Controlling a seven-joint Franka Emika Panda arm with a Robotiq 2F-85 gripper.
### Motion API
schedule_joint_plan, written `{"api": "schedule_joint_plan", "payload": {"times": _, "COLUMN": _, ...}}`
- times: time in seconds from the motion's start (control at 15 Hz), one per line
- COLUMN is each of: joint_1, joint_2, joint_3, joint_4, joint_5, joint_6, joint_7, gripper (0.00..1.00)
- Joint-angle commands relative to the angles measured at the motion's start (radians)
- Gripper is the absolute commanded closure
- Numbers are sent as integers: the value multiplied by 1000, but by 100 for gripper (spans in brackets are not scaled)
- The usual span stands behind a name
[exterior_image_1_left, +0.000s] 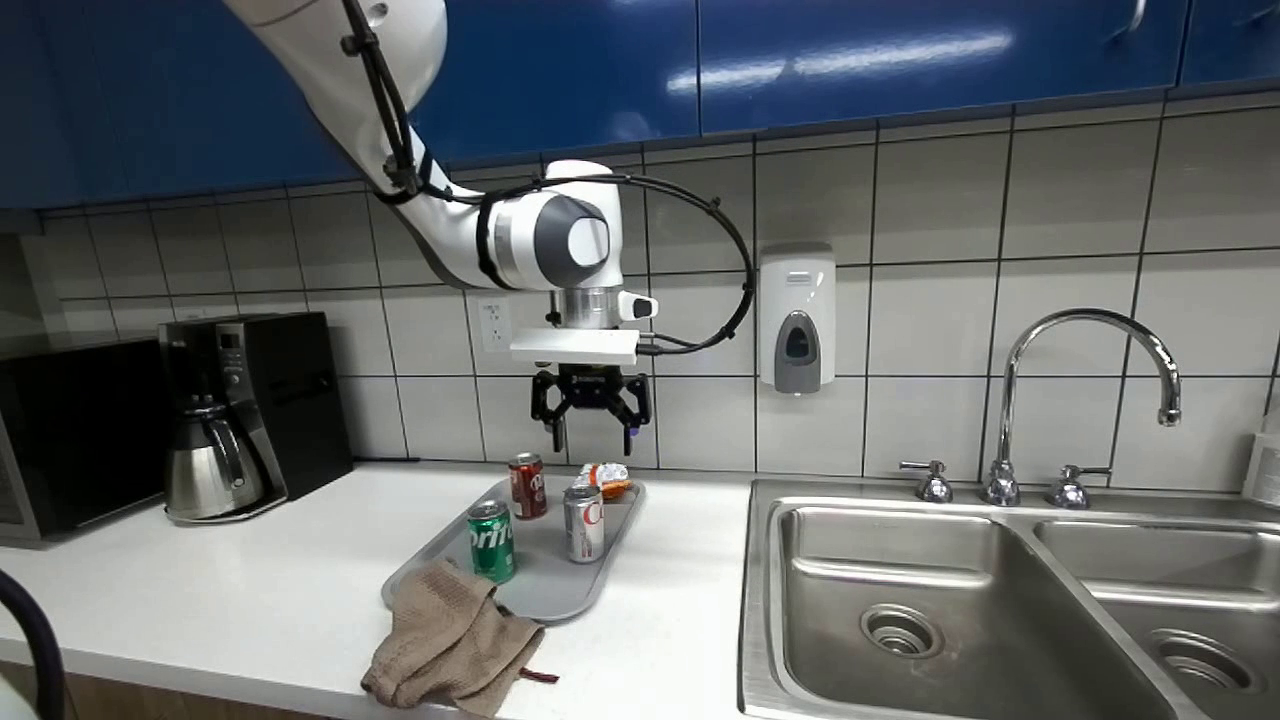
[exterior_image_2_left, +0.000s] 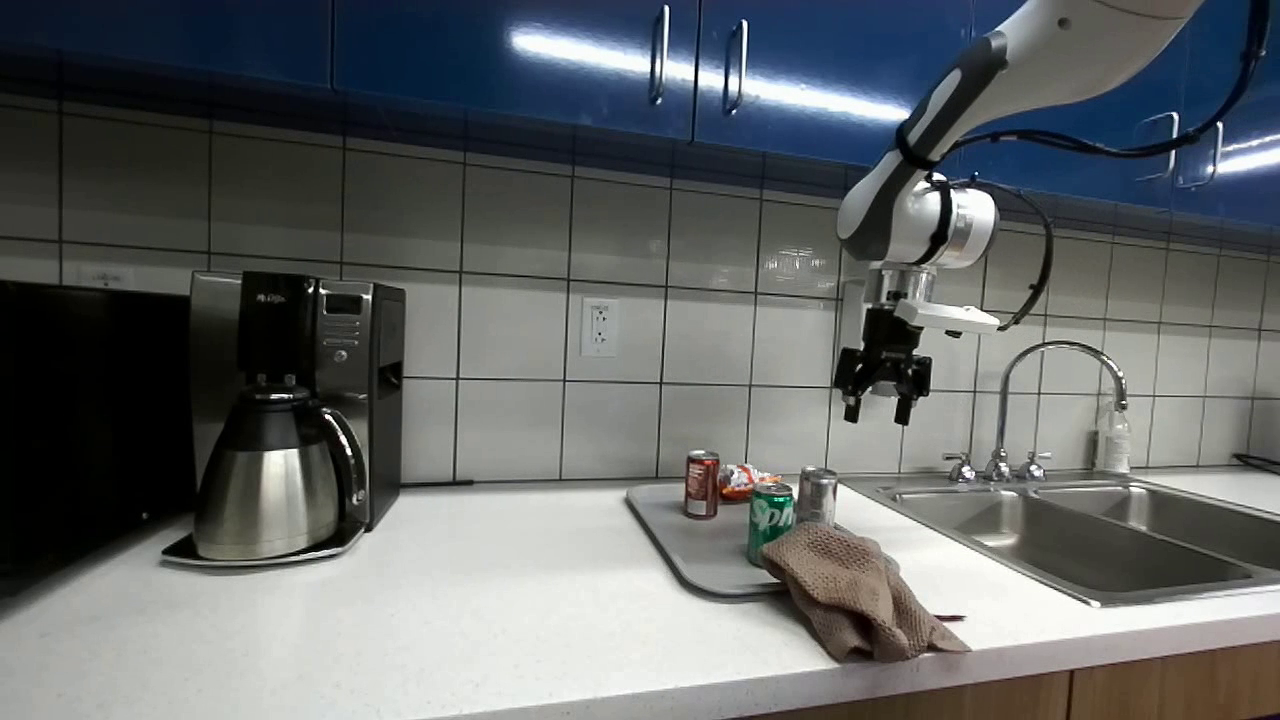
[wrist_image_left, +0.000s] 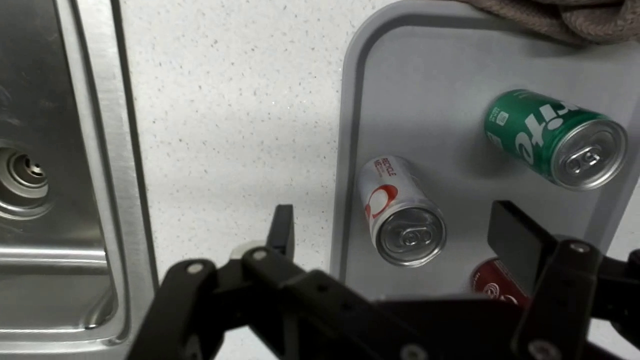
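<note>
My gripper (exterior_image_1_left: 593, 440) hangs open and pointing down, well above the grey tray (exterior_image_1_left: 550, 598), with nothing between its fingers. In the wrist view a silver can with a red logo (wrist_image_left: 392, 192) appears below the gap between the fingertips, upright and apart from them. A green Sprite can (wrist_image_left: 537, 130) stands on the tray as well, also seen in both exterior views (exterior_image_2_left: 768, 525). The red can (exterior_image_1_left: 527, 487) is at the tray's far side; one finger partly hides it in the wrist view. Beside it lies an orange-and-white crinkled packet (exterior_image_2_left: 740, 482), out of sight in the wrist view.
A brown cloth (exterior_image_1_left: 450, 640) drapes over the tray's near corner and the counter. The double steel sink (exterior_image_1_left: 760, 600) with its tall faucet (exterior_image_1_left: 1090, 315) borders the counter. A coffee maker (exterior_image_2_left: 275, 470) stands away from the tray. On the wall hangs a soap dispenser (exterior_image_1_left: 797, 320); blue cabinets (exterior_image_1_left: 900, 60) overhang.
</note>
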Motion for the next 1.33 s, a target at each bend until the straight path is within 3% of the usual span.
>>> {"api": "schedule_joint_plan", "payload": {"times": 0.0, "joint_1": -5, "joint_2": 58, "joint_3": 30, "joint_4": 84, "joint_5": 10, "joint_6": -15, "joint_7": -2, "gripper": 0}}
{"api": "schedule_joint_plan", "payload": {"times": 0.87, "joint_1": 6, "joint_2": 227, "joint_3": 77, "joint_4": 249, "joint_5": -24, "joint_6": -34, "joint_7": 29, "gripper": 0}}
{"api": "schedule_joint_plan", "payload": {"times": 1.27, "joint_1": -3, "joint_2": 217, "joint_3": 82, "joint_4": 210, "joint_5": -12, "joint_6": -4, "joint_7": 10, "gripper": 0}}
